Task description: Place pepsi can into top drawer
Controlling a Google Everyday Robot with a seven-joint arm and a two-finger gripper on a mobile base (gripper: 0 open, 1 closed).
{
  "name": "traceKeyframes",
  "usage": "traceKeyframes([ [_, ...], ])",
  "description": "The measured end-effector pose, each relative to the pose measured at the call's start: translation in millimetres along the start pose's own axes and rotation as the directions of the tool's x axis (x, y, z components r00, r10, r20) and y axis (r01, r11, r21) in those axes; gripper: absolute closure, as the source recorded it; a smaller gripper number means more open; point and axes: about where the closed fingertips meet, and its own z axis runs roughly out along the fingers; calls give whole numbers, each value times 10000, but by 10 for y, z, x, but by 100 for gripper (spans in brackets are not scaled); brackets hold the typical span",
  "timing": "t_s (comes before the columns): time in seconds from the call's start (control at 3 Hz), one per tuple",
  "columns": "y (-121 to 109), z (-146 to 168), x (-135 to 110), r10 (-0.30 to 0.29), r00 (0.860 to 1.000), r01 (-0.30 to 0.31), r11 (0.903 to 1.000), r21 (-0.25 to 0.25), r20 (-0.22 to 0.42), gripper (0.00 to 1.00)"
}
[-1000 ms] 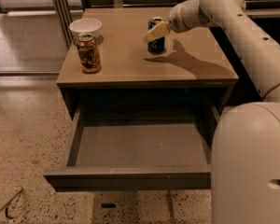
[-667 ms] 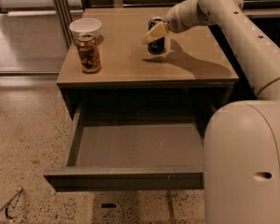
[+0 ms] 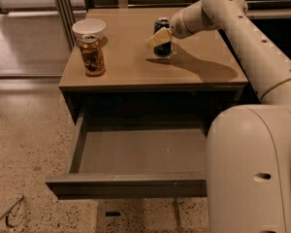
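Pepsi can (image 3: pixel 164 48) stood upright on the counter (image 3: pixel 203 76), about midway between the front and back edges and slightly right of the midpoint between the left and right edges. Dark blue body, silver top visible. Its base rested on the counter surface.

Gripper (image 3: pixel 160 37) was at the can, its pale tip lying across the can's upper left side as seen from the camera. Whether the jaws were clamped on the can or only set around it could not be told from this view. The arm (image 3: pixel 242 38) reached in from above the back right corner, and its shadow fell on the counter to the right of the can.

Top drawer (image 3: pixel 126 186) was pulled out below the counter's front edge, grey inner floor in view, front panel nearest the camera. The can was not in it.

Brown patterned can (image 3: pixel 92 55) stood upright near the front left corner, well apart from the pepsi can. White bowl (image 3: pixel 88 28) sat just behind it along the left edge.

Robot's cream body (image 3: pixel 252 174) covered the drawer's right end. Speckled floor (image 3: pixel 24 144) lay to the left of the cabinet.
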Motion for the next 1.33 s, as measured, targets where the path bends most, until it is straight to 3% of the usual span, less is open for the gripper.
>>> traceKeyframes([
  [0.67, 5, 5, 0, -6, 10000, 6, 10000, -15, -4, 65],
  [1.0, 130, -76, -36, -289, 9995, 281, 9980, -570, -134, 89],
  [1.33, 340, -295, -75, -744, 9972, 715, 9846, -1598, -118, 100],
])
